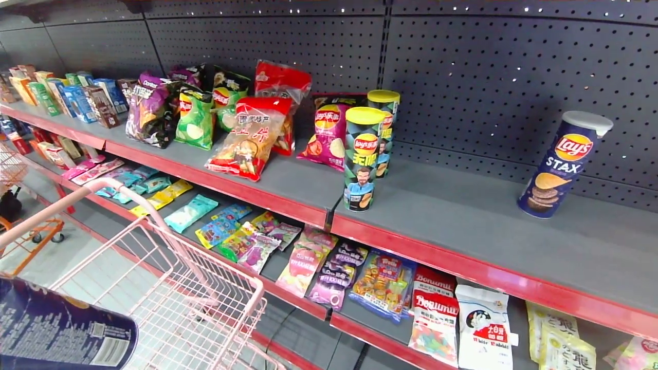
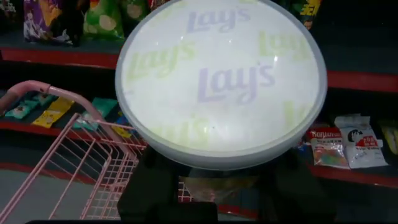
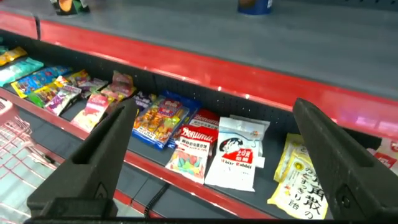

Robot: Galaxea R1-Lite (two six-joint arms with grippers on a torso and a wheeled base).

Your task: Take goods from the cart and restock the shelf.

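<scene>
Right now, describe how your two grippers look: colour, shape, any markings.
The right gripper has two broad matte black fingers, flat-sided wedges that taper toward blunt tips, with no markings or cables showing. The left gripper is black and blocky as well, mostly hidden behind the white round plastic lid of the dark blue cylindrical chip can.

Head cam hi, wrist cams low; shared: shelf (image 1: 462,226)

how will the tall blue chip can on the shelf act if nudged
Tall on a narrow base, the blue chip can probably tips easily. Being round, it would likely roll on the flat shelf. It looks stiff.
</scene>
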